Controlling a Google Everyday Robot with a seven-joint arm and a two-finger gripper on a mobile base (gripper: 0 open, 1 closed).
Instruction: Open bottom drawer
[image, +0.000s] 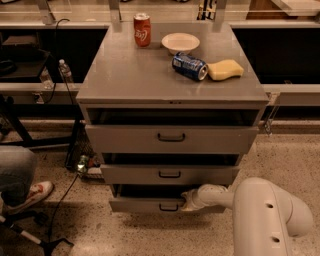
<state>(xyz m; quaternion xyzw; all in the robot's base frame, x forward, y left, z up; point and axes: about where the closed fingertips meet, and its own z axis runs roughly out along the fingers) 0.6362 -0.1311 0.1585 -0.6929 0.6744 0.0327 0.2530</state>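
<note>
The bottom drawer (142, 204) is the lowest and narrowest grey front of the three, with a small dark loop handle (168, 207) at its centre. It stands pulled out a little, with a dark gap above its top edge. My gripper (186, 201) sits at the drawer's top edge just right of the handle, on the end of my white arm (260, 210) that reaches in from the lower right.
The middle drawer (170, 174) and top drawer (171, 137) also stand slightly out. On the cabinet top (125, 75) are a red can (142, 30), a white bowl (180, 42), a blue can (189, 66) on its side and a yellow sponge (225, 69). A person's leg and shoe (22, 187) are at the left.
</note>
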